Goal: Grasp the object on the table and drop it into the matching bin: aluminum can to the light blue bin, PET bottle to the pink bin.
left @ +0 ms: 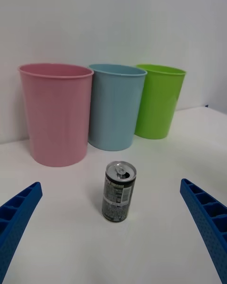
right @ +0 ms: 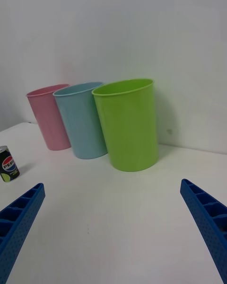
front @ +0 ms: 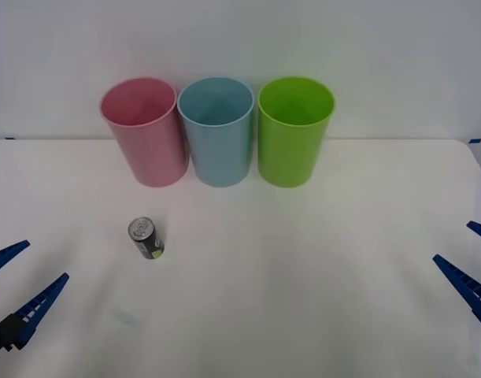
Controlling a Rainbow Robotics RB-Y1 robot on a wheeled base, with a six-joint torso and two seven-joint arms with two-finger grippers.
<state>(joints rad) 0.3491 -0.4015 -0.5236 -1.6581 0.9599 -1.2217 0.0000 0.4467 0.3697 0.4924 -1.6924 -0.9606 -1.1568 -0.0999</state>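
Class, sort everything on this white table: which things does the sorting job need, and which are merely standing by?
Needed: small dark aluminium drink can; tall light blue plastic bin; open left gripper.

Standing by: tall pink plastic bin; lime green plastic bin; open right gripper.

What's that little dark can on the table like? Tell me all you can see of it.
The aluminum can is short and dark grey-black, with a silver pull-tab top, fine print and a yellow-green patch low on its side. It looks like metal. It stands upright on the white table, alone in front of the pink bin; nothing else touches it.
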